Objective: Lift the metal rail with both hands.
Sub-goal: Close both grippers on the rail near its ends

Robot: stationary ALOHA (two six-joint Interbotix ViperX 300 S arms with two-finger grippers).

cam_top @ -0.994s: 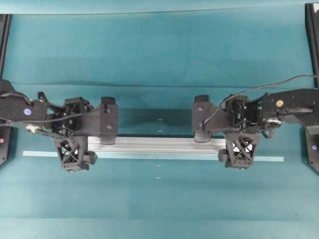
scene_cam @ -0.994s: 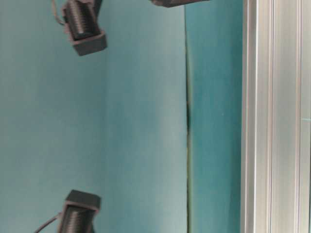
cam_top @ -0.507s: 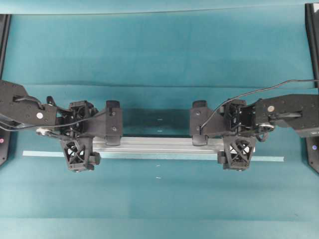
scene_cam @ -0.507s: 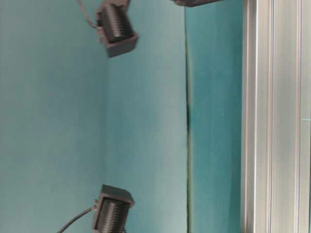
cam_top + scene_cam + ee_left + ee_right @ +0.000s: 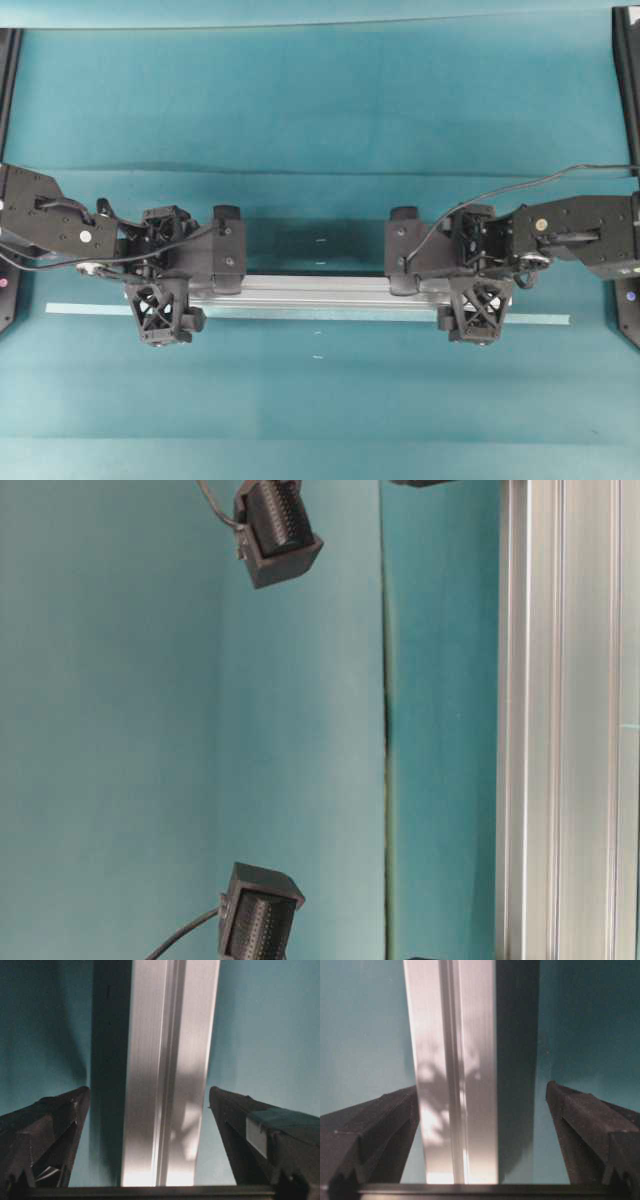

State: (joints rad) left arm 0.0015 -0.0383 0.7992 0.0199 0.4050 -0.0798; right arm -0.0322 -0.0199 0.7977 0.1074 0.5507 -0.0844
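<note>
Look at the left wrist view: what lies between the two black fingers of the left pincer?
The long silver grooved metal rail runs up the gap between the fingers of the open left pincer, teal table showing either side; neither finger touches it.

1. One metal rail (image 5: 320, 291), across the middle of the overhead frame.
2. Two black grippers: left gripper (image 5: 195, 285) at centre left, right gripper (image 5: 440, 288) at centre right.
3. One thin pale tape strip (image 5: 540, 320), just below the rail.
4. One teal table (image 5: 320, 100).

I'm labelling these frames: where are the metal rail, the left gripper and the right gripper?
metal rail (image 5: 320, 291): overhead view, middle of its grooved top face.
left gripper (image 5: 149, 1125): left wrist view, midway between its fingertips.
right gripper (image 5: 481, 1125): right wrist view, midway between its fingertips.
</note>
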